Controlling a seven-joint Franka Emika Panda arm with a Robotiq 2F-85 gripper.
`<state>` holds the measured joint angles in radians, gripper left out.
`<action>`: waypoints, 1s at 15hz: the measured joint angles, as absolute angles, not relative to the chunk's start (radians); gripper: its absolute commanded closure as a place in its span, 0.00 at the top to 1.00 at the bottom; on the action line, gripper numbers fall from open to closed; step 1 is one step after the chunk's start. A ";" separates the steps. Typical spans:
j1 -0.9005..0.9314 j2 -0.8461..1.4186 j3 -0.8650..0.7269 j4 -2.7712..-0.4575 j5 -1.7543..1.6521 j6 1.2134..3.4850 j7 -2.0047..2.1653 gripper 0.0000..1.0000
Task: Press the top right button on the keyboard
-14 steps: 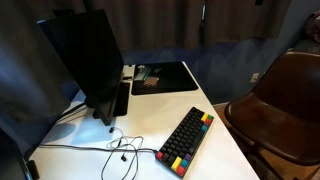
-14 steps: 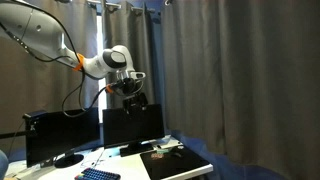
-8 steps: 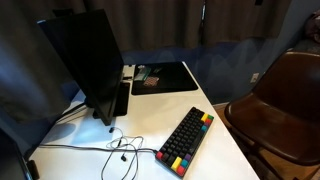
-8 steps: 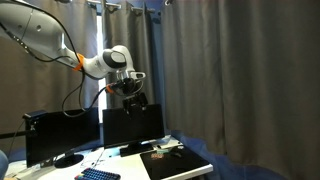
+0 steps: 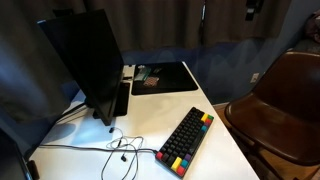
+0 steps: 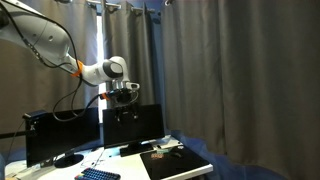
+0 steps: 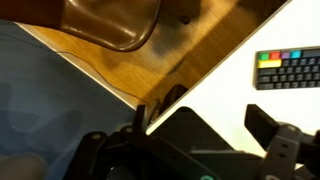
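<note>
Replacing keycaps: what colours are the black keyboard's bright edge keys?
Red, yellow, green, blue; the compact black keyboard shows best in an exterior view.

The keyboard runs off the wrist view's right edge; well apart from it, the brown chair is cropped at the top.

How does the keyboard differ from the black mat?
The keyboard has bright red, yellow and green keycaps along its edges; the mat is plain black. The keyboard is long and narrow, the mat broader. In an exterior view the keyboard lies diagonally at the near end of the table, the mat at its far end. Both are dark and lie flat.
</note>
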<state>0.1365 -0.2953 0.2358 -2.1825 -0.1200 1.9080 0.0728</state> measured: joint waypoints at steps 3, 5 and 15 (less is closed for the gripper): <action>0.225 -0.187 0.277 -2.188 -0.061 1.943 0.058 1.00; 0.269 -0.105 0.300 -2.192 -0.035 1.983 0.023 1.00; 0.307 0.045 0.323 -2.167 -0.028 2.022 -0.074 1.00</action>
